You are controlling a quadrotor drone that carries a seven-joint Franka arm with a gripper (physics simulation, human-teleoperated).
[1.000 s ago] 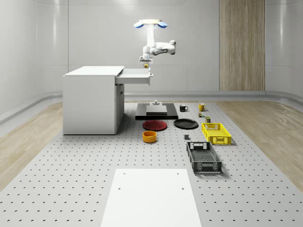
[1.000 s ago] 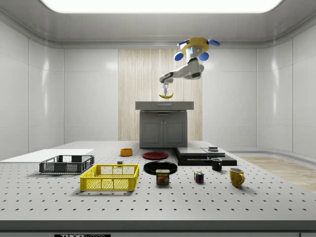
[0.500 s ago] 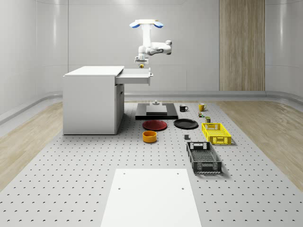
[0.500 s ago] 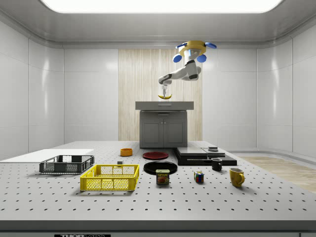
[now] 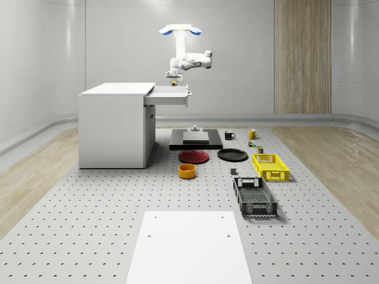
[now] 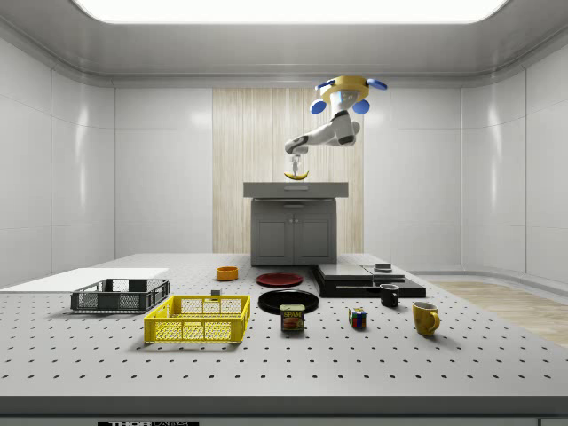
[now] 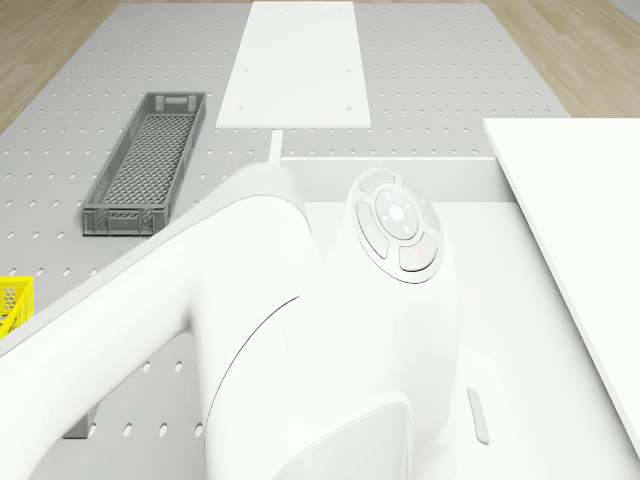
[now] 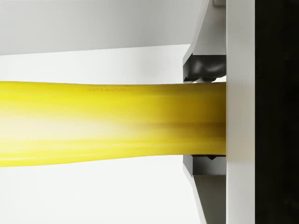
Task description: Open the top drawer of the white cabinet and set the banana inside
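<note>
The white cabinet (image 5: 115, 124) has its top drawer (image 5: 169, 96) pulled out toward the whole-scene view's right. The drone (image 5: 179, 29) hovers above the open drawer, with the arm bent down from it. My gripper (image 5: 172, 79) is shut on the yellow banana (image 5: 173, 84), which hangs a short way above the drawer. From the side, the banana (image 6: 296, 175) sits just over the cabinet top (image 6: 295, 187) under the gripper (image 6: 298, 166). In the wrist view the finger pads (image 8: 205, 67) clamp the banana (image 8: 112, 123) across its width. The drawer floor (image 7: 510, 320) lies below the arm (image 7: 330, 340).
On the floor beside the cabinet stand a black platform (image 5: 195, 139), a red plate (image 5: 193, 156), a black plate (image 5: 232, 155), an orange bowl (image 5: 187, 171), a yellow crate (image 5: 270, 166), a grey crate (image 5: 254, 197), two mugs and a white slab (image 5: 189, 245).
The drone, arm and banana have shifted toward the whole-scene view's left and slightly down, from the drawer's front edge to above its inside. The gripper stays shut on the banana.
</note>
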